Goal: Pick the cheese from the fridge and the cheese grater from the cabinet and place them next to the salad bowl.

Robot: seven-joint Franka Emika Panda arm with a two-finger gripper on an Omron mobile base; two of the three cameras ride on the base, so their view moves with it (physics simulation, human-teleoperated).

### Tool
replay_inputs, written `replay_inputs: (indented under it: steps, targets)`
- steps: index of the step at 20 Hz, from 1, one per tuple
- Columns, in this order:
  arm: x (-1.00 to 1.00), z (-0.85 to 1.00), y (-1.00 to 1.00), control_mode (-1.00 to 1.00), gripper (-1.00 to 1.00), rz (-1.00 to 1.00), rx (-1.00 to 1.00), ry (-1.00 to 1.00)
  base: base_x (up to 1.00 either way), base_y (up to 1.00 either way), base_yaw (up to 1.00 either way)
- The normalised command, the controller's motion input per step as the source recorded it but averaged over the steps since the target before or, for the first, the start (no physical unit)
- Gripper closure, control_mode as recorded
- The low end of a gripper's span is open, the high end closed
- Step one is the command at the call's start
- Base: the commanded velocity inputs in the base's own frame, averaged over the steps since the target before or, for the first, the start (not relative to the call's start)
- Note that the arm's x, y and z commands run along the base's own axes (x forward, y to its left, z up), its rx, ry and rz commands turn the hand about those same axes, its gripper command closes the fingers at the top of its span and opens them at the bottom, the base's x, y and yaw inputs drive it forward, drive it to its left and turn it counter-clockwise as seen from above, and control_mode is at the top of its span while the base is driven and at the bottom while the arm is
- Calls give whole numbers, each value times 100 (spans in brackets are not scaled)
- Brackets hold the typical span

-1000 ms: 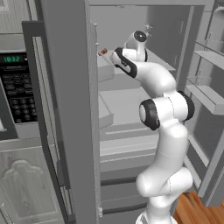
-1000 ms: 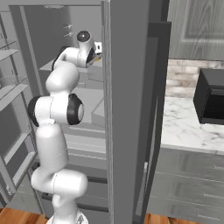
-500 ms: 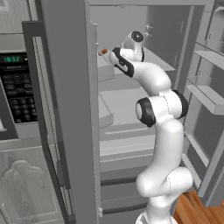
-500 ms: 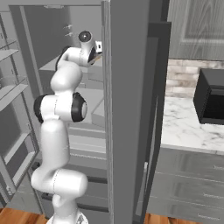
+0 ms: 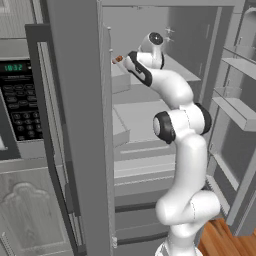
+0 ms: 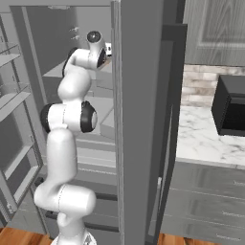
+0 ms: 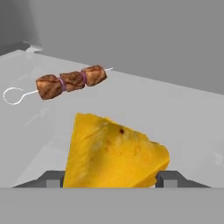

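A: What has changed over the last second?

B: Little has been moved. The white arm has been kept reaching into the tall grey fridge [image 5: 220, 60], with the elbow raised slightly, and the jaws have been drawn in from their widest.

A: Taken left to right from the hand, what is seen?

B: Ahead and to the left, a brown meat skewer [image 7: 70, 81] on a thin wire is laid on the pale shelf. Directly ahead and close in, the small yellow-orange cheese wedge [image 7: 111, 153] is seated between the dark fingertips [image 7: 168, 178], one at each flank. The gripper [image 7: 109, 181] is closed partway against its sides; a firm hold cannot be confirmed, though the wedge appears to be raised slightly off the shelf.

A: How far along is the task?

B: It is judged early. The cheese has not been lifted out, and the grater has yet to be fetched and both set beside the bowl.

A: And the arm's pose?

B: It is stretched up and forward, with the wrist bent toward the shelf behind the open door.
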Motion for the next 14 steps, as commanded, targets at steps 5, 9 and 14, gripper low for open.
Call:
replay_inputs:
  steps: [5, 9, 14]
  targets:
    - [-56, 0, 0, -100, 100, 0, 0, -13, 0, 0, 0]
    - [-65, 1, 0, -100, 100, 0, 0, -7, 0, 0, 0]
    - [-75, 0, 0, -100, 100, 0, 0, -2, 0, 0, 0]
